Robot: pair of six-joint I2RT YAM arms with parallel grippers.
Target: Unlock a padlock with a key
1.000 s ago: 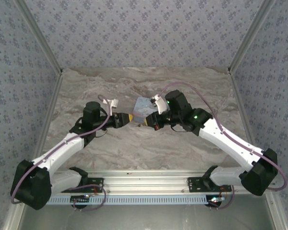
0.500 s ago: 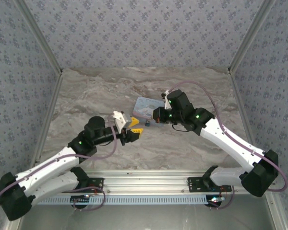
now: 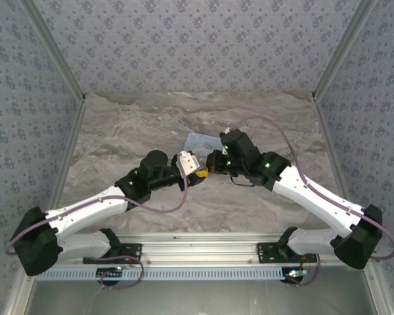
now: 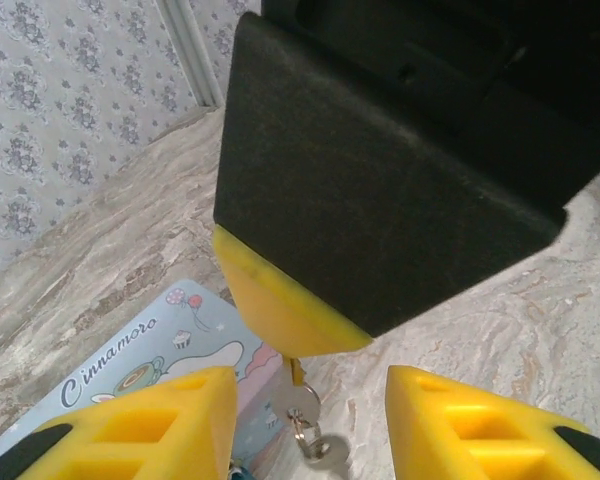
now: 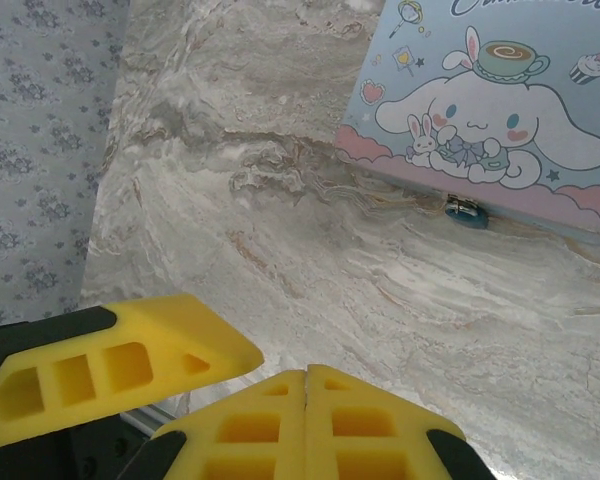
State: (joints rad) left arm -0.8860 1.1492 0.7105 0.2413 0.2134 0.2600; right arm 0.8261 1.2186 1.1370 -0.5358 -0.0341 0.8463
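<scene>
Now pinches the key (image 4: 302, 402) in the fully closed right gripper (image 5: 308, 385), dangling it just off the near long edge of the tin (image 5: 500, 110). Holds the left gripper (image 4: 308, 390) partway spread and empty, close beside the right one, on the same side of the tin. Has the padlock (image 5: 467, 213) hanging on the latch at that tin edge.
</scene>
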